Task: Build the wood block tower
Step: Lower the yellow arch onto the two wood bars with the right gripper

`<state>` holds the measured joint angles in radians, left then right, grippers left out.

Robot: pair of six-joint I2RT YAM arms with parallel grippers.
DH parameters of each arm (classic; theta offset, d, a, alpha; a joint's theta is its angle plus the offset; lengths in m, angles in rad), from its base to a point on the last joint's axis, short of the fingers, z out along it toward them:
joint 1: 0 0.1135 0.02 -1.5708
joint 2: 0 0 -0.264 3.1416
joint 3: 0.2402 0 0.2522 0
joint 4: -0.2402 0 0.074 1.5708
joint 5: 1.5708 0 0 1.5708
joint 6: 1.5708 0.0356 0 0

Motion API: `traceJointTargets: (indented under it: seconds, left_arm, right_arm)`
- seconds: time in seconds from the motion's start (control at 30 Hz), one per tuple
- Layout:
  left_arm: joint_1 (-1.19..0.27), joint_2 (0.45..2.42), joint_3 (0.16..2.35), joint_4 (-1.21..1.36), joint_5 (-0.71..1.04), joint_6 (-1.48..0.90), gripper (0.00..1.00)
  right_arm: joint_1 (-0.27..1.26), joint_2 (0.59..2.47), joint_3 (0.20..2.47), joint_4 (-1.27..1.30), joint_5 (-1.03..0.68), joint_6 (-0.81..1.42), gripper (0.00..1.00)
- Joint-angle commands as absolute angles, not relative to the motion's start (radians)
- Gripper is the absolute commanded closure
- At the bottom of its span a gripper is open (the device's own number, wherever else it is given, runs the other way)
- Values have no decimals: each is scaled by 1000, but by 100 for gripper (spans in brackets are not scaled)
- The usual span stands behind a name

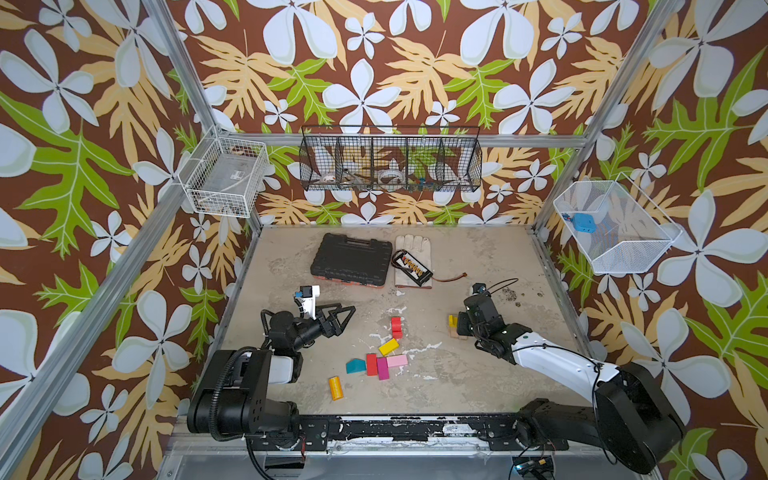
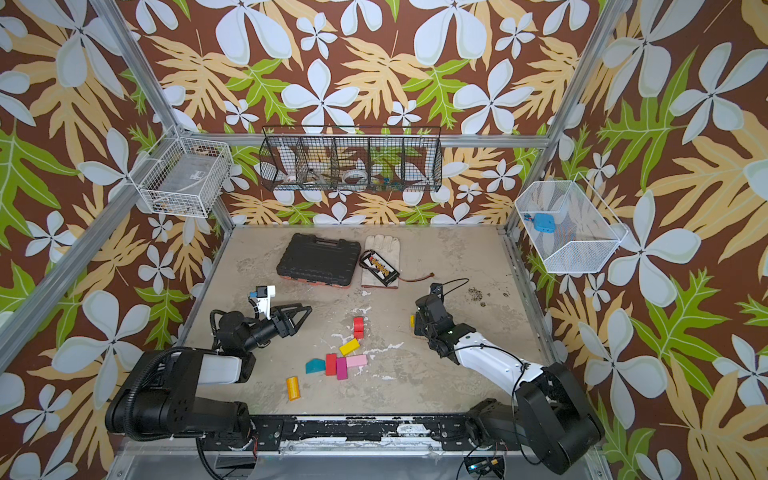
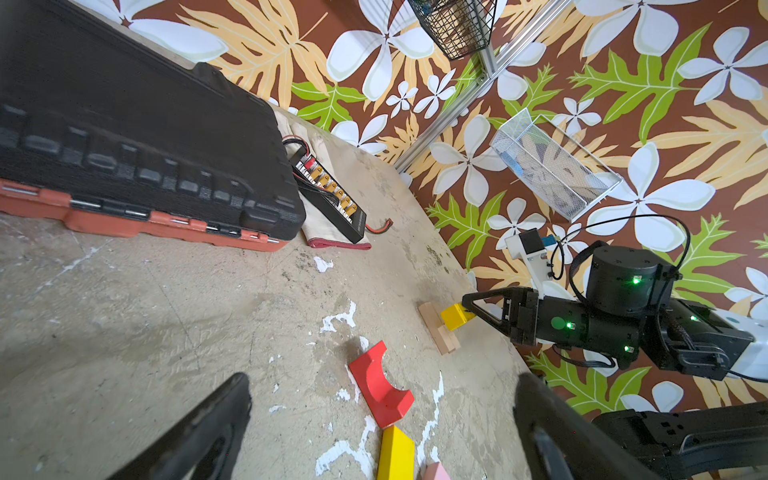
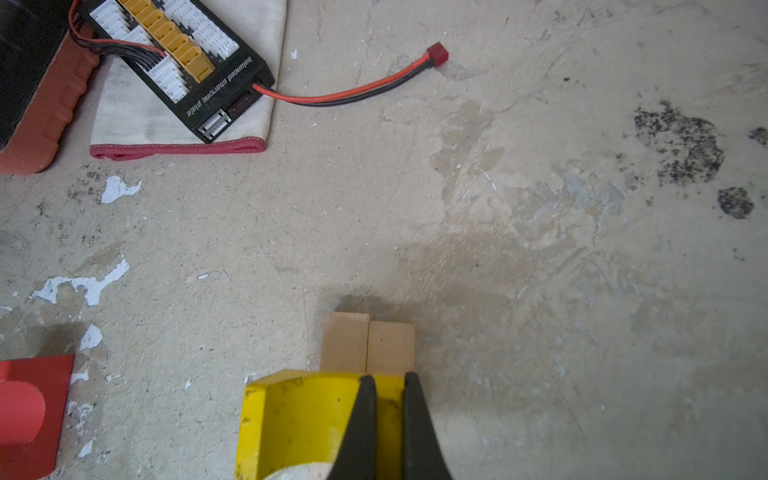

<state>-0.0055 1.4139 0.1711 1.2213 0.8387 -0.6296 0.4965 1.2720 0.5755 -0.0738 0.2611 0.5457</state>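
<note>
My right gripper [image 4: 388,379] is shut on one leg of a yellow arch block [image 4: 299,424], held over two tan blocks [image 4: 368,347] that lie side by side on the table. I cannot tell whether the arch touches them. In both top views this pair, the tower's tan base [image 1: 456,335], sits right of centre. My left gripper [image 1: 347,316] hovers open and empty at the left. Loose wood blocks lie in the middle: red arch [image 1: 396,327], yellow bar [image 1: 388,346], pink bar [image 1: 397,360], magenta bar [image 1: 382,368], red bar [image 1: 371,364], teal piece [image 1: 355,365], orange cylinder [image 1: 335,387].
A black ribbed case [image 1: 351,259] lies at the back of the table, with a white glove [image 1: 415,249] and a charging board [image 1: 411,264] with a red lead beside it. Wire baskets [image 1: 390,160] hang on the walls above the table.
</note>
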Motion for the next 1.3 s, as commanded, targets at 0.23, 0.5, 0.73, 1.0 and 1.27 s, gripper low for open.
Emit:
traceJointTargets:
  seconds: [0.23, 0.5, 0.73, 1.0, 1.27]
  left_arm:
    - [-9, 1411, 179, 1229, 837, -623, 0]
    - [-11, 1418, 181, 1226, 839, -624, 0]
    - [-11, 1419, 183, 1226, 841, -625, 0]
    - [-12, 1420, 184, 1228, 841, -624, 0]
    - [-12, 1425, 185, 1229, 842, -624, 0]
  right_arm:
    - [496, 1314, 590, -62, 270, 556, 100]
    - [496, 1326, 597, -67, 276, 556, 100]
    - [486, 1341, 607, -69, 285, 566, 100]
    - [480, 1314, 598, -57, 290, 565, 100]
    - [464, 1360, 612, -52, 260, 571, 100]
